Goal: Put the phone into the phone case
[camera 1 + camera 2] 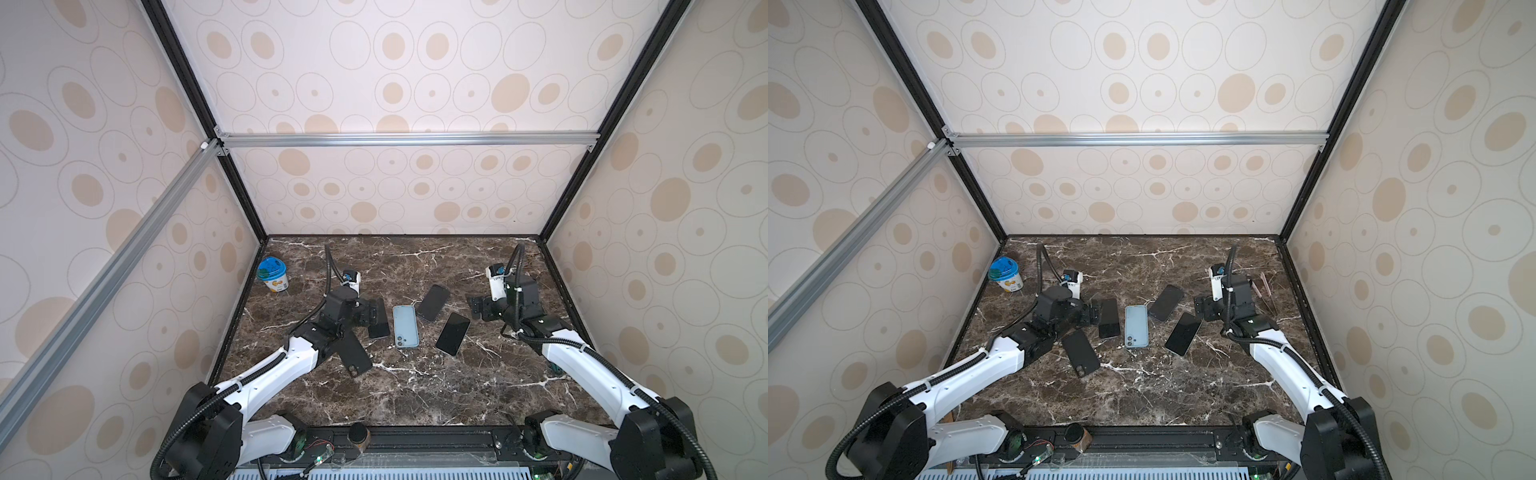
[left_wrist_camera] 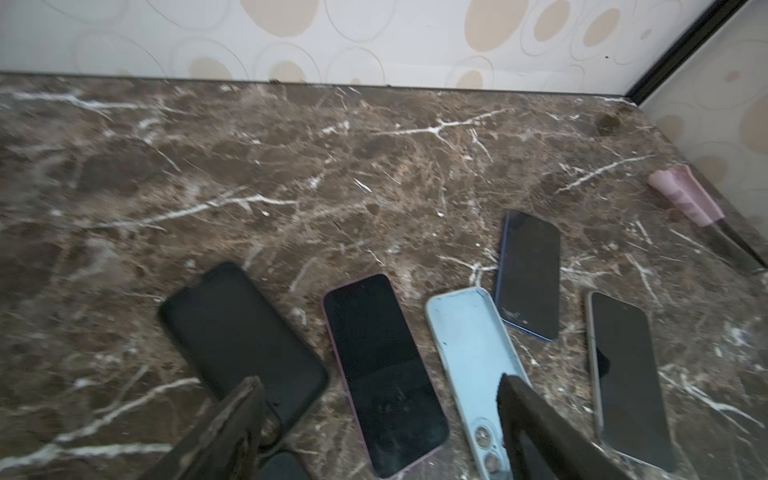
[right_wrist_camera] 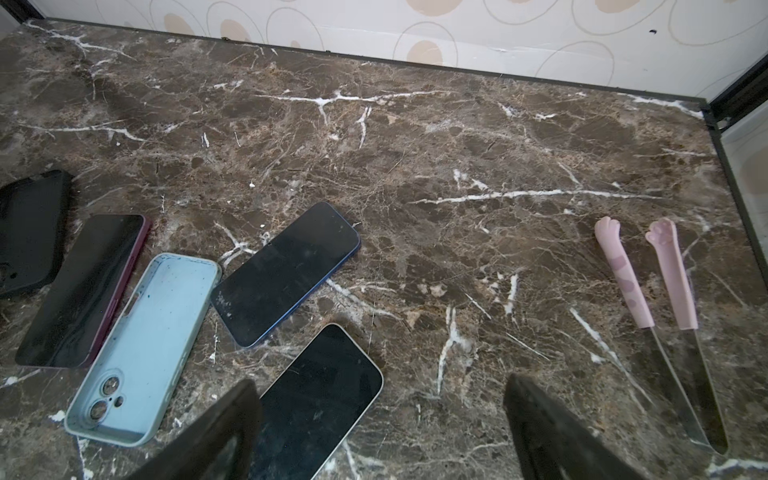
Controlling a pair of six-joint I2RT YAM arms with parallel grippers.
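The walls (image 1: 395,83) are pale with brown spots and close the space in on three sides. The counter (image 1: 415,395) is dark stone with white lines. It looks hard and smooth, so I think flat things will slide on it.

The left pincer (image 2: 380,379) is wide open and holds nothing. It hangs over the phone with the dark red rim (image 2: 374,324). The right pincer (image 3: 380,380) is wide open and empty too, just beside the phone with the white rim (image 3: 320,399).

The blue case (image 1: 405,328) lies in the middle, hollow side up, with nothing in it. It looks soft and light, so it may bend or scoot. One pincer should press it down at one end. A black case (image 1: 353,353) lies near the left arm.

The phone with the blue rim (image 1: 433,302) lies flat too, screen up like the other two. I cannot tell which phone fits which case. A phone looks stiff, thin and slippery. Pinching its two long sides near the middle should work best.
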